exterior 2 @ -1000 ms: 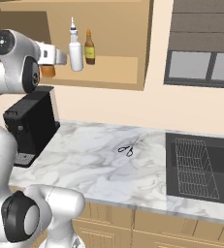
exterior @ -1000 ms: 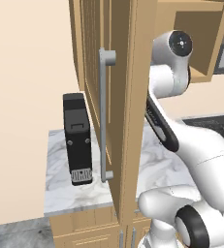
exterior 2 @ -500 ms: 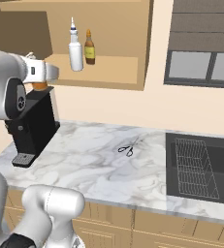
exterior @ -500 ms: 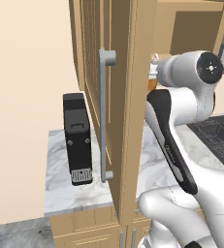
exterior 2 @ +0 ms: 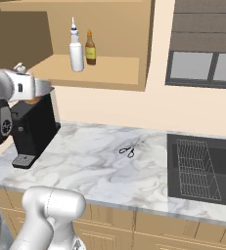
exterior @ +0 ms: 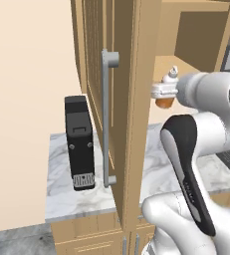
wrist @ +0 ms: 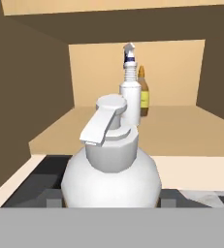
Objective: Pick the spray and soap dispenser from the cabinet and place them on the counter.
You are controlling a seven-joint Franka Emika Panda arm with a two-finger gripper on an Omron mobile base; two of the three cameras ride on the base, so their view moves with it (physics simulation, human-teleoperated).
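Soap dispenser (wrist: 111, 164) sits lower centre of the hand view, very close, white pump head pointing left. In the left base view its orange base hangs in mid-air at the end of the arm, centre right, so I judge the pincer (exterior: 162, 91) is closed about halfway around it and carrying it. The fingertips themselves show on either side of the bottle.

It hangs clear of the shelf, just beside the edge of the open cabinet door (exterior: 121, 99) and to the right of the black coffee machine (exterior 2: 31, 127) at the left of the right base view. That is the first worry: a swing to the side could clip the door edge and twist the bottle loose.

The bottle is round and small, so a light hold could let it slip or tilt. Set down tilted, it may topple on the marble. The scissors (exterior 2: 128, 151) lie mid-surface and the sink (exterior 2: 202, 166) is at the right, both poor landing spots.

Farther back, upper centre of the hand view, the spray (wrist: 129, 97) stands on the cabinet shelf (wrist: 181, 131), touching or nearly touching an amber bottle (wrist: 142, 94). Reaching for the spray may knock that neighbour over.
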